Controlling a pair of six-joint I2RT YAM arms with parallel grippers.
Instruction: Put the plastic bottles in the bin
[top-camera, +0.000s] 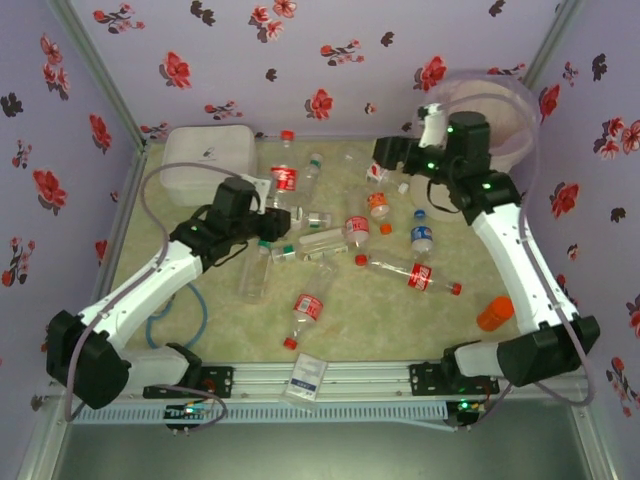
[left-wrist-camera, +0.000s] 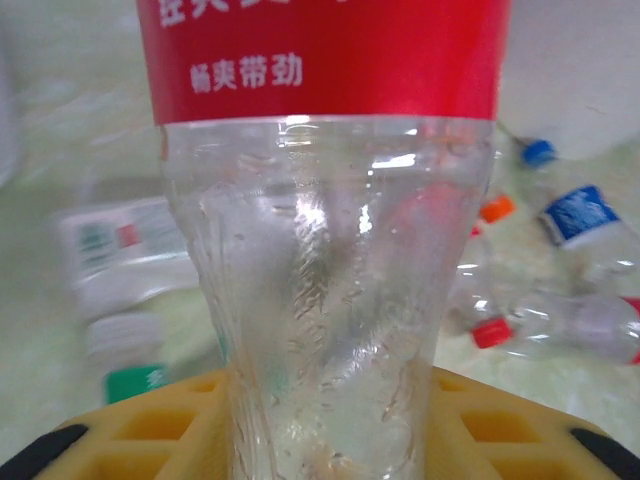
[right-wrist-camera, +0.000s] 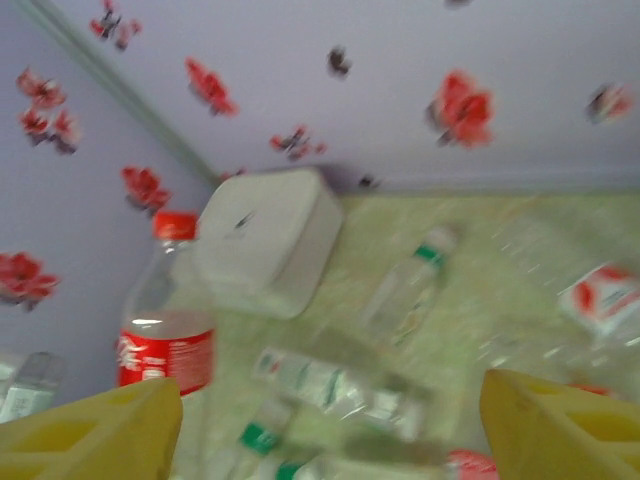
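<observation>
- Right between the left jaws, pinched against the yellow fingers (left-wrist-camera: 130, 435): a clear red-label bottle (left-wrist-camera: 330, 250), standing upright with its red cap on top.
- Just on the near side of those jaws, a green-cap bottle (top-camera: 255, 272) lies flat on the bench (top-camera: 390, 325).
- Off to their right, more plastic bottles are scattered around, like a red-label one (top-camera: 357, 230) and a blue-label one (top-camera: 422, 238).
- Beyond the left jaws, toward the far left corner, sits a white lidded box (top-camera: 205, 160).
- As for the right jaws, they're spread wide with nothing between the fingers (right-wrist-camera: 90, 430), hanging over the bench among the scattered bottles.
- Just to the right of the right jaws is the bin (top-camera: 512, 110), well apart from the bottle the left jaws hold. Can't tell what's inside it.
</observation>
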